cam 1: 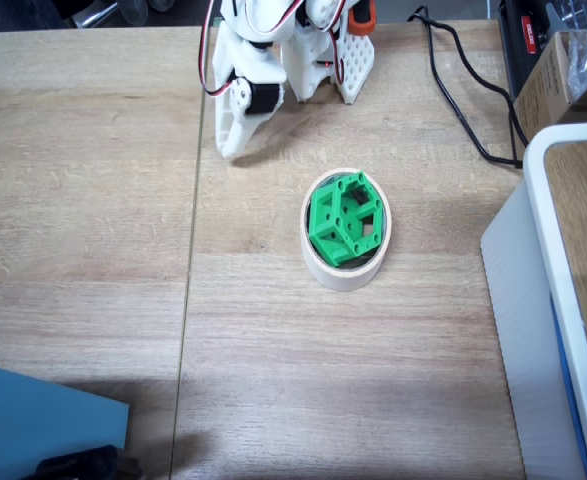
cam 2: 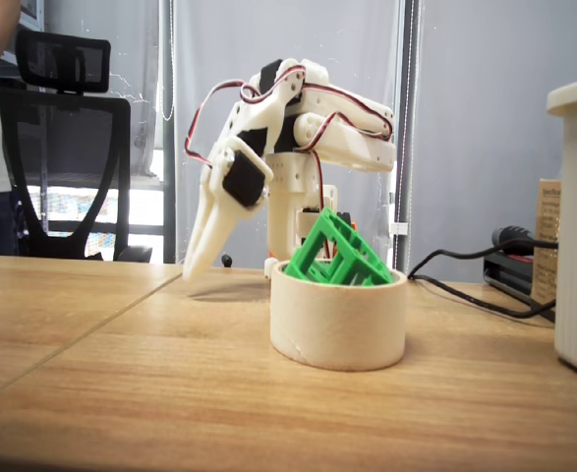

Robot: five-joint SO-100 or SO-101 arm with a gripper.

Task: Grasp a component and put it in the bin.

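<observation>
1. Tabletop (cam 1: 93,200) of pale wood runs across both fixed views, with a seam line down its left part and a blue sheet (cam 1: 33,420) at the near left corner in the view from above.
2. Right of that seam, at the far edge, stands the white arm (cam 1: 273,40), folded back on itself. Its jaws (cam 1: 230,140) point down at the tabletop, up and left of the tape ring. In the side view the jaws (cam 2: 198,261) hang clear of the ring and grip nothing; they look closed or nearly so, though I cannot be sure from either view.
3. Middle of the scene: the cream tape ring (cam 1: 318,262) that serves as the bin, lying flat. The green part (cam 1: 345,218) sits inside it, tilted, with one corner sticking up above the rim, as the side view shows for the green part (cam 2: 337,258) and the ring (cam 2: 337,324).
4. Judging by this, the placing step looks done and the arm is parked away from the ring. No further grasp seems called for; at most the arm needs to settle at rest without brushing the ring.
5. Right of the ring a black cable (cam 1: 463,110) trails over the tabletop, and a large white-edged box (cam 1: 563,260) stands at the right edge; I cannot tell what it holds.
</observation>
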